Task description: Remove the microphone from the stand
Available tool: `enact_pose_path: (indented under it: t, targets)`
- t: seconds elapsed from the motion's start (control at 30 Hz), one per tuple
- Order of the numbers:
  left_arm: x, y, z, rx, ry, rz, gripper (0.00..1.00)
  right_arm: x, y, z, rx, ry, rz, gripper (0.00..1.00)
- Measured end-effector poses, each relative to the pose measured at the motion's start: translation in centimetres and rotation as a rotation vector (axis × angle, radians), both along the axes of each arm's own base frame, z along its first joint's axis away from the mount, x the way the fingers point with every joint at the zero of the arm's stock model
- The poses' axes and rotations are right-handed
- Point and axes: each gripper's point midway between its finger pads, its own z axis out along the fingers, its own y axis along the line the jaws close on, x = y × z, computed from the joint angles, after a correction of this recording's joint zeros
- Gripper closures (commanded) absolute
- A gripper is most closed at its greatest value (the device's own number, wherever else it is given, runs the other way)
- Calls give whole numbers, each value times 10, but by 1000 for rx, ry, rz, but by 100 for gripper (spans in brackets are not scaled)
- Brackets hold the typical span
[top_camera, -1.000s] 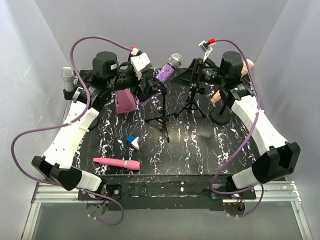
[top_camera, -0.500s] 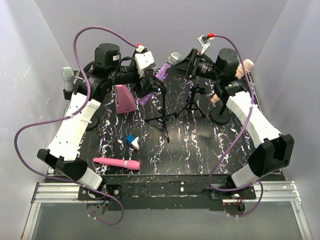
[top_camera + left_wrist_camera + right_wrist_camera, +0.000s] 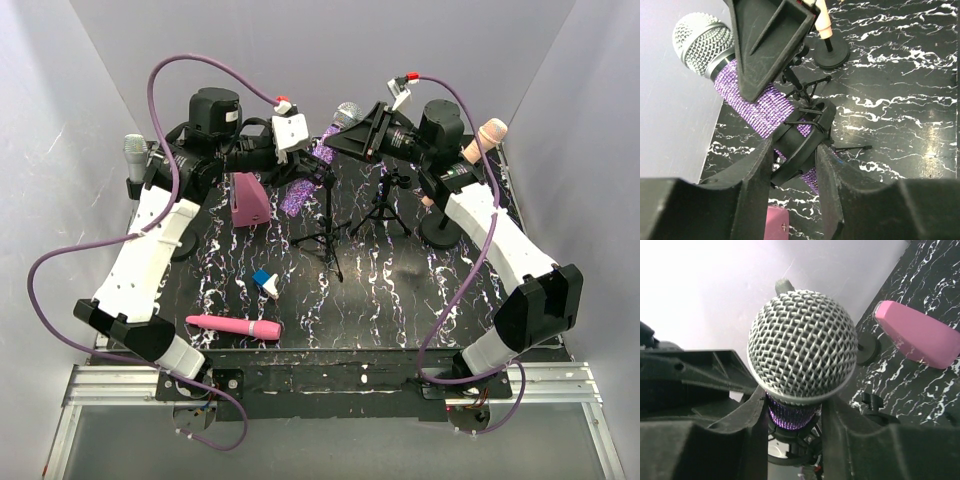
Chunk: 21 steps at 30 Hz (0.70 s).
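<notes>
A purple glitter microphone (image 3: 346,117) with a silver mesh head sits tilted in the black clip (image 3: 801,141) of a tripod stand (image 3: 328,228) at the back middle of the table. My left gripper (image 3: 792,161) reaches in from the left, and its fingers press on either side of the clip, at the middle of the purple body (image 3: 747,107). From the right, my right gripper (image 3: 792,412) has its fingers closed against the purple body just under the mesh head (image 3: 802,345). The lower end of the microphone sticks out past the clip.
A smaller black tripod (image 3: 386,205) stands just right of the stand. A pink microphone (image 3: 490,132) stands on a round base at far right. A silver microphone (image 3: 135,150) stands at far left. A pink wedge (image 3: 250,198), a small blue-and-white piece (image 3: 266,282) and a pink microphone (image 3: 235,326) lie on the table.
Both arms have moved in toward the purple microphone. Both sets of jaws have closed from wide open, the left onto the clip and the right onto the microphone body.
</notes>
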Motion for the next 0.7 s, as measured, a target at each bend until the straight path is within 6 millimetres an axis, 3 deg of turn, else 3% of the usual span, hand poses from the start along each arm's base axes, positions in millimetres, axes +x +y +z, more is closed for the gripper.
enact_pose_path:
  t: [0.07,0.27,0.7]
  targets:
    - [-1,-1,1,1,-11,-13,78,2,0,0,4,15,-16,99]
    - [-5,-6,3,4,-48,-61,99,7,-4,2,10,41,-39,99]
    - [1,-22,9,-9,-40,-134,100,28,-10,6,-3,77,-43,99]
